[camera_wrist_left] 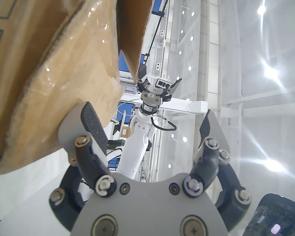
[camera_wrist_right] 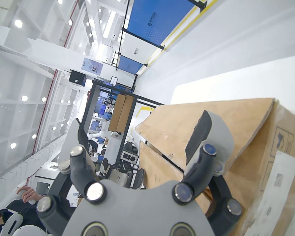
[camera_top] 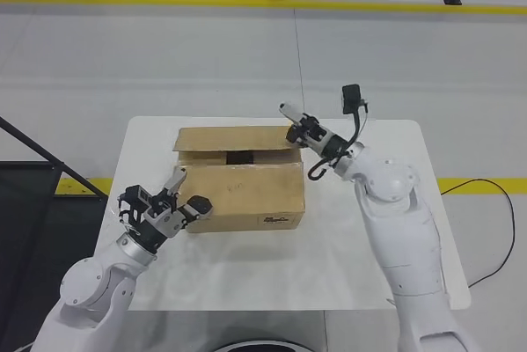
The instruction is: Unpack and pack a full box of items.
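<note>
Sitting near the middle of the white surface point(camera_top: 377, 255), the cardboard box point(camera_top: 245, 189) has its rear flap point(camera_top: 237, 138) raised, with a dark gap in the top just in front of it. The left end effector point(camera_top: 190, 194) is at the box's near left corner, released, its 2 fingers point(camera_wrist_left: 93, 121) spread wide and holding nothing. The right end effector point(camera_top: 291, 123) is at the far right corner, just beside the raised flap's edge, likewise released and empty.
</note>
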Robot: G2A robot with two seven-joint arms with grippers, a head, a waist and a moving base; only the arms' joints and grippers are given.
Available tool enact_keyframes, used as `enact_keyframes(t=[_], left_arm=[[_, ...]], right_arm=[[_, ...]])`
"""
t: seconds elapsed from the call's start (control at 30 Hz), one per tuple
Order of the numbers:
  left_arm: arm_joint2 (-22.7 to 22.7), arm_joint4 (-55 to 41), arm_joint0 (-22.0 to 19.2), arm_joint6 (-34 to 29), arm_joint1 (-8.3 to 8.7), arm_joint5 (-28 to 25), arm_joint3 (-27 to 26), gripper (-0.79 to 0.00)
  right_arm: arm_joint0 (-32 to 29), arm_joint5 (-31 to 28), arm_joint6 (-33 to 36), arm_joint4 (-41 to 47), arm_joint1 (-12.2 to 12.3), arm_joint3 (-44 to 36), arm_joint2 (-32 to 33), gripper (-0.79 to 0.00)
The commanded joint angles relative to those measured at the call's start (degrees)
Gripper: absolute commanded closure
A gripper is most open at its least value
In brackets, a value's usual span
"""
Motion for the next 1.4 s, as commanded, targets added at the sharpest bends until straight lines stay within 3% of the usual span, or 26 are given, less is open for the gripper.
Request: enact_keyframes(t=[0.0,0.2,0.93,1.13,1.37], left_arm=[[0.10,0.39,-0.05,0.18,0.00,0.01,-0.12,-0.785],[0.84,2.50,-0.28,1.71,-0.05,0.08,-0.54,-0.785],[4.34,7.29,-0.17,6.94,-0.58,-1.17,-1.46,-0.785],[2.72,6.52,0.80,7.84,-0.63,-2.55,-2.29,-0.785],[-2.19,4.88,3.05,8.49,-0.53,-4.38,-3.26,-0.785]], right_arm=[[-0.01,2.55,0.82,0.08,0.06,0.01,-0.42,-0.785],[0.06,6.37,0.88,1.00,0.13,0.03,-1.57,-0.785],[-1.96,6.95,5.13,3.91,1.22,-2.84,-3.18,-0.785],[-2.86,7.29,5.34,3.74,1.59,-2.51,-3.56,-0.785],[-3.52,7.96,4.12,4.10,1.88,-2.78,-3.76,-0.785]])
